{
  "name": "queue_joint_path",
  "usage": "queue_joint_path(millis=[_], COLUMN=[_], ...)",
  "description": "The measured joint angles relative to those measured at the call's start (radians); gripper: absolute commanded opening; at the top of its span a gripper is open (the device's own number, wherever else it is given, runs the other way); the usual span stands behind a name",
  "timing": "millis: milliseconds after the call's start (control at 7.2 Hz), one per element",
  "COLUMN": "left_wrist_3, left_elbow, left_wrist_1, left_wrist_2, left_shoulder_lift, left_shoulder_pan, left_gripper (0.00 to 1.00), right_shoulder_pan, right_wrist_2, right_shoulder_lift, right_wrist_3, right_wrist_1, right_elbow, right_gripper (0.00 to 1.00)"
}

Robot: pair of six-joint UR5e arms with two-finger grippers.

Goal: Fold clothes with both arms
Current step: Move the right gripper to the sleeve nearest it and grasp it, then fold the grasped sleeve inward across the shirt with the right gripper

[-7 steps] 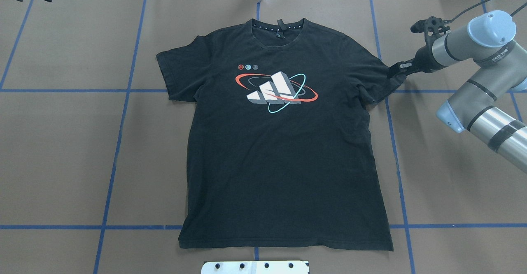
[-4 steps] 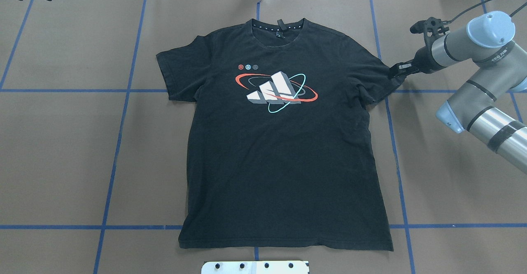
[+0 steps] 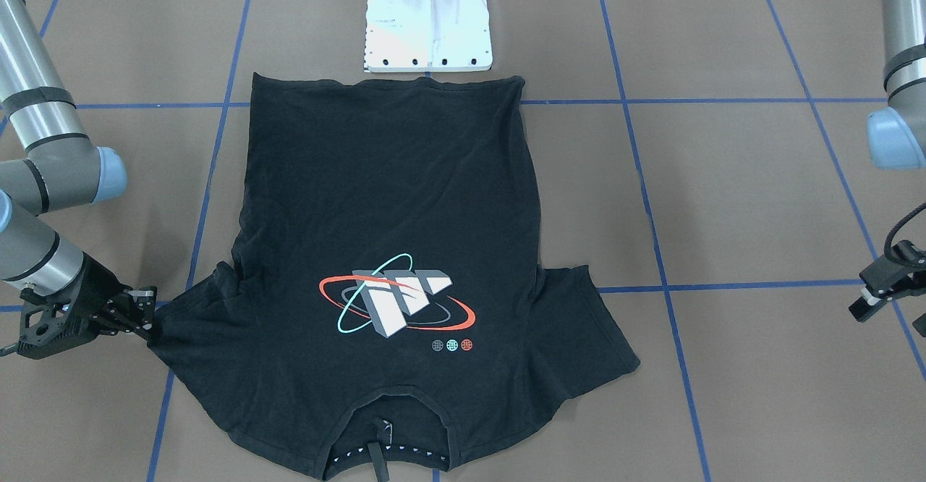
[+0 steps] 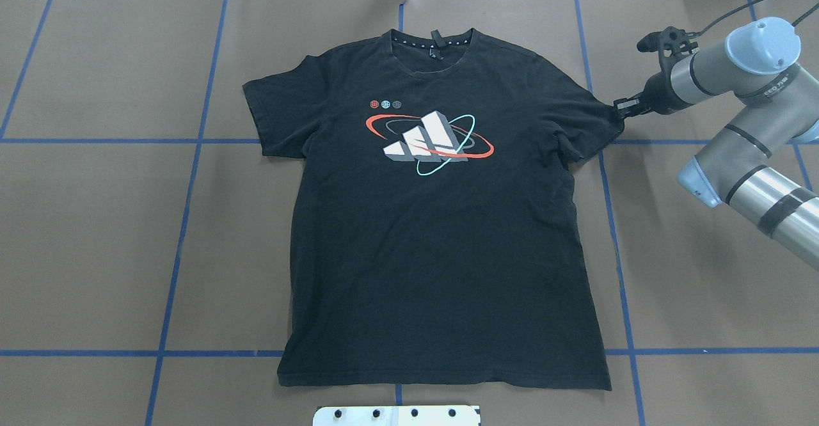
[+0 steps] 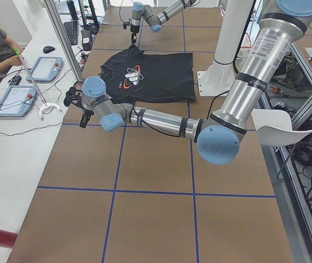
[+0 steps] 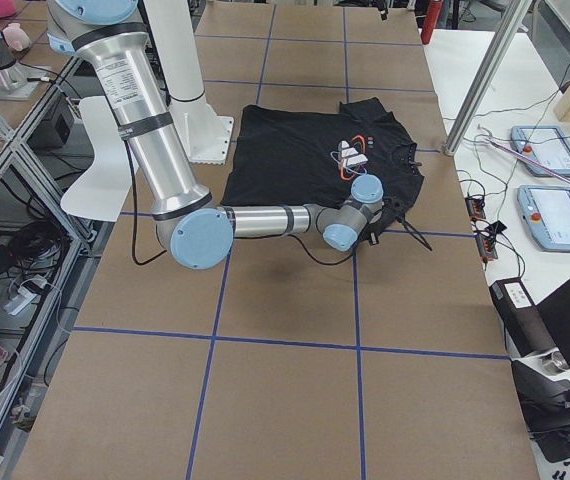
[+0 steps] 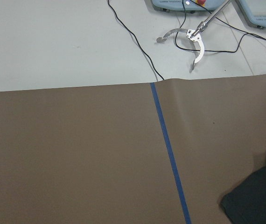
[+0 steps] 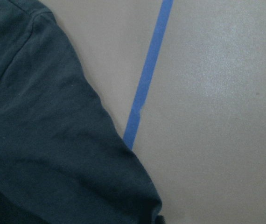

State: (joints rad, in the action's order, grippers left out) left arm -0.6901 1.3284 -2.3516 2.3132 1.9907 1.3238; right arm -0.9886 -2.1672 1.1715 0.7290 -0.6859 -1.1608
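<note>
Overhead exterior: right gripper (image 4: 619, 109) sits at the T-shirt (image 4: 441, 234) sleeve; I can't tell its spread. Left gripper (image 3: 866, 303), frame-cropped, likewise unclear.

Matt black cloth T-shirt (image 4: 441, 253), matt brown paper (image 4: 96, 234)

The bench (image 4: 96, 221) wears a brown cover, seemingly paper, gridded with blue tape (image 4: 185, 189). A black T-shirt (image 4: 441, 253) lies flat on it, print up, collar at the far edge, hem just beside the white base plate (image 3: 428, 33) bolted down.
</note>
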Motion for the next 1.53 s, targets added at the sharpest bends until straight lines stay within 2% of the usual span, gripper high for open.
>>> queue_joint_path(millis=[278, 556, 834, 972, 1250, 1528], left_wrist_3=[0.000, 0.000, 0.001, 0.001, 0.001, 0.001], left_elbow=[0.000, 0.001, 0.001, 0.000, -0.001, -0.003], left_wrist_1=[0.000, 0.000, 0.000, 0.000, 0.000, 0.000], left_wrist_2=[0.000, 0.001, 0.001, 0.001, 0.001, 0.001], left_shoulder_lift=[0.000, 0.000, -0.001, -0.001, -0.002, -0.003], left_shoulder_pan=[0.000, 0.000, 0.000, 0.000, 0.000, 0.000], left_gripper=[1.00, 1.00, 1.00, 1.00, 1.00, 1.00], right_shoulder_pan=[-0.023, -0.067, -0.052, -0.025, 0.045, 0.099], right_wrist_2=[-0.069, -0.194, -0.230, -0.212, -0.093, 0.006], right_shoulder_lift=[-0.031, -0.086, -0.151, -0.197, -0.321, -0.459], right_wrist_3=[0.002, 0.002, 0.002, 0.002, 0.019, 0.048], right_wrist_1=[0.000, -0.003, -0.028, -0.077, -0.183, -0.214], right_elbow=[-0.007, -0.008, -0.004, -0.002, 0.031, 0.151], right_gripper=[0.00, 0.00, 0.00, 0.00, 0.00, 0.00])
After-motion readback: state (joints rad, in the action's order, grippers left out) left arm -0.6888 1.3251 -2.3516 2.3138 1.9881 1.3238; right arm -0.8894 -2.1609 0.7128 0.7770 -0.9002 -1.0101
